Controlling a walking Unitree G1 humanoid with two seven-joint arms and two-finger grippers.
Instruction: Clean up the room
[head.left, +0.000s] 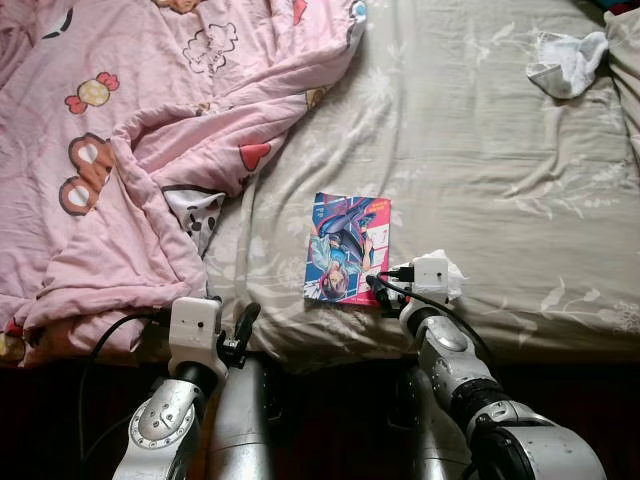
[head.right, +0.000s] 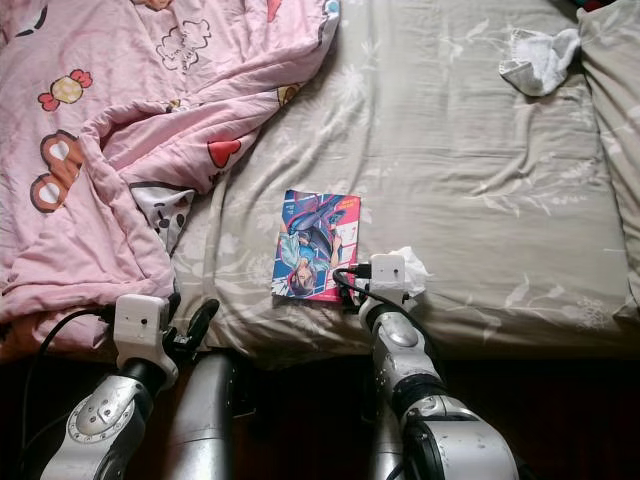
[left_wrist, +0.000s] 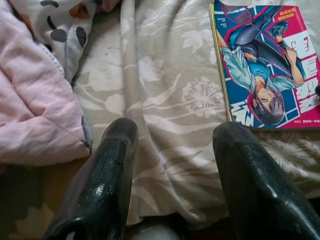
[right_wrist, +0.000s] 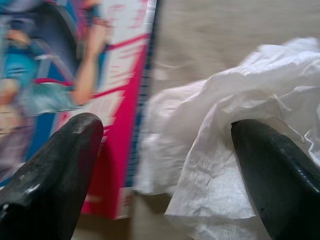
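White tissue (right_wrist: 235, 150) sits between the right gripper's (right_wrist: 165, 160) spread fingers on the bed (head.left: 480, 160).
Beside it lies a comic book (head.left: 347, 248); the left gripper (left_wrist: 175, 170) hangs released nearby.

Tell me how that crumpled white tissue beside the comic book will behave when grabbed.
The crumpled white tissue looks thin and creased, so it will probably collapse between the right tool's open fingers. It likely weighs almost nothing. Lying on soft grey floral bedsheet, it may slide rather than lift.
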